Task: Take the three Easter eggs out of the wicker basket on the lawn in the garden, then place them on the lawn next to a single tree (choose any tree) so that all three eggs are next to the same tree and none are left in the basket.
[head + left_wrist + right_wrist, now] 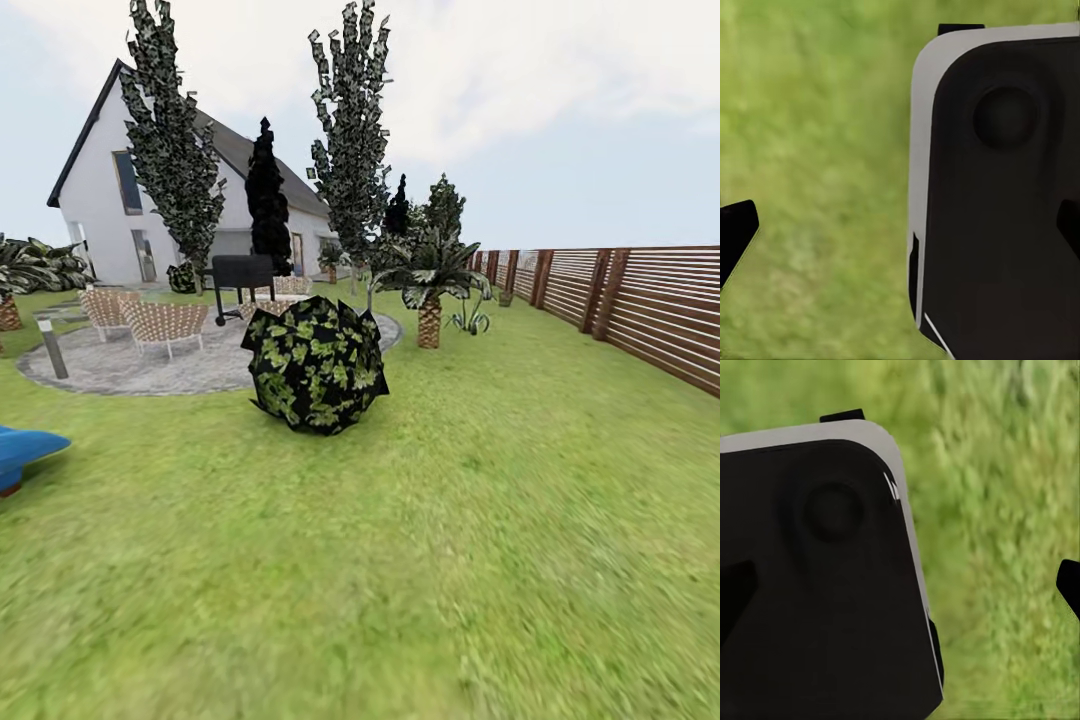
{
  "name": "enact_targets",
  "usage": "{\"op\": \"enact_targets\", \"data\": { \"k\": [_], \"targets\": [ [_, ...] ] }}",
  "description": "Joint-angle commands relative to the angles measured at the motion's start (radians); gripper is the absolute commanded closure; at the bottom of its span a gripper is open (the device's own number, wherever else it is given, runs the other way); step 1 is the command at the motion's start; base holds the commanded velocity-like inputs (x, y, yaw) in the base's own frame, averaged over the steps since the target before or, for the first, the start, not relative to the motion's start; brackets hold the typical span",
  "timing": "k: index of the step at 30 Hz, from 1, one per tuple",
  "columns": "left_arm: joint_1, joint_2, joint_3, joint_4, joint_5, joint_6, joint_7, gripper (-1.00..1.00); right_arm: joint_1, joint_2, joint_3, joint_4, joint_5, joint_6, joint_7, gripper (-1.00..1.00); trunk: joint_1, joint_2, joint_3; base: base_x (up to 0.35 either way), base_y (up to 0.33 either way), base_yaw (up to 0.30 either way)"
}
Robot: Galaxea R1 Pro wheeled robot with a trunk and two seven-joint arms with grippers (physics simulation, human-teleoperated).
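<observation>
The Easter eggs and the wicker basket are out of view. The lawn spreads across the garden in the head view. Two tall trees with dark green, pale-flecked leaf clumps stand at the back, one behind the patio and another by the house. In the left wrist view my left gripper hangs open over grass, one dark fingertip at each side edge. My right gripper is likewise open over grass, with a fingertip at the picture's edge. Nothing is held.
A round dark leafy bush sits mid-lawn ahead. Behind it lie a grey paved patio with wicker chairs and a black grill. A short palm, a near-black tree, a slatted fence, a white house and a blue object are around. My black, white-rimmed body shows beside each gripper.
</observation>
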Motion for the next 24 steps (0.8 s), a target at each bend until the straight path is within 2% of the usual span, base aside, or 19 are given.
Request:
{"op": "enact_targets", "data": {
  "k": [1,13,24],
  "targets": [
    [0.001,0.0,0.001,-0.002,0.0,0.0,0.001,-1.0,-0.002,0.001,0.003,0.004,-0.007,-0.008,0.002,-1.0,0.001,0.0,-0.001,0.328,0.0,0.0],
    [0.001,-0.003,0.0,-0.002,0.0,0.0,0.001,-1.0,-0.002,0.01,0.007,0.009,0.0,-0.007,0.016,-1.0,0.001,0.0,-0.001,0.328,0.0,-0.057],
    [0.001,-0.002,0.0,-0.002,0.001,0.0,0.001,-1.0,-0.002,0.009,0.007,0.01,0.0,-0.007,0.022,-1.0,0.001,0.0,0.006,0.328,0.0,-0.243]
  ]
}}
